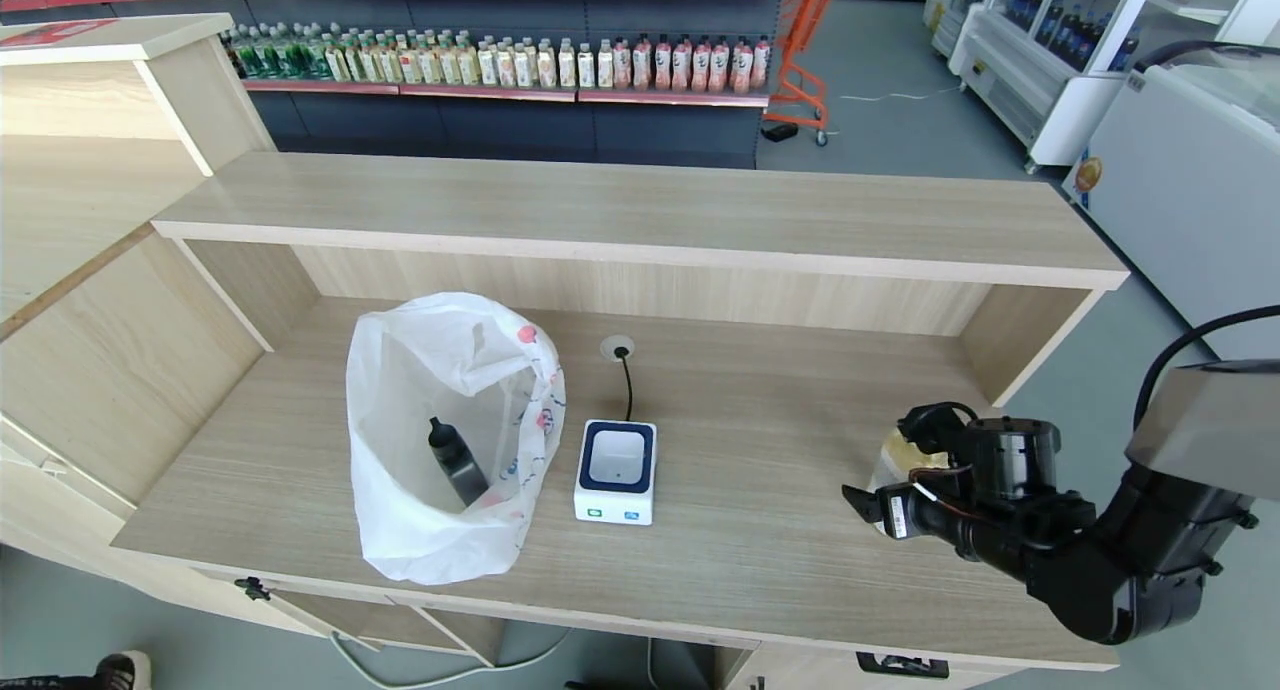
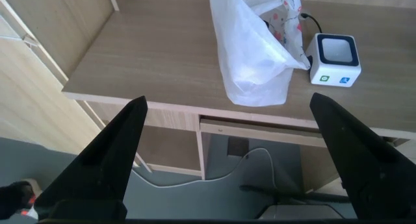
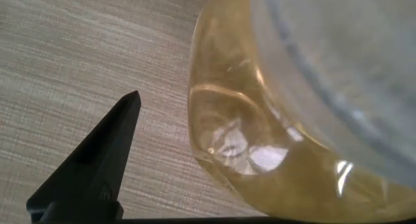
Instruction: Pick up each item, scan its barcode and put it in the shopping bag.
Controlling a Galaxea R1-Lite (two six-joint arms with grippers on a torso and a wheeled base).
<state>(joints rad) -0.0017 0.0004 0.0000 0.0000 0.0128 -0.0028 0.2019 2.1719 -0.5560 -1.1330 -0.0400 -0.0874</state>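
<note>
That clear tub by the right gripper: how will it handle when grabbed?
Probably slippery: the clear tub has a glossy, curved wall. Its amber contents look liquid, so it may feel heavy and slosh if tilted.

White bag (image 1: 400, 540), translucent yellow jar (image 3: 260, 120)

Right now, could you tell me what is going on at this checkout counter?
The robot is partway through a checkout job. Its right hand sits open around a clear jar with yellowish contents at the right end of the counter, one finger apart from the jar's wall. The white shopping bag stands open on the left with a dark bottle already inside, and the scanner sits beside it. The left hand hangs open off the counter's front edge, holding nothing.
</note>
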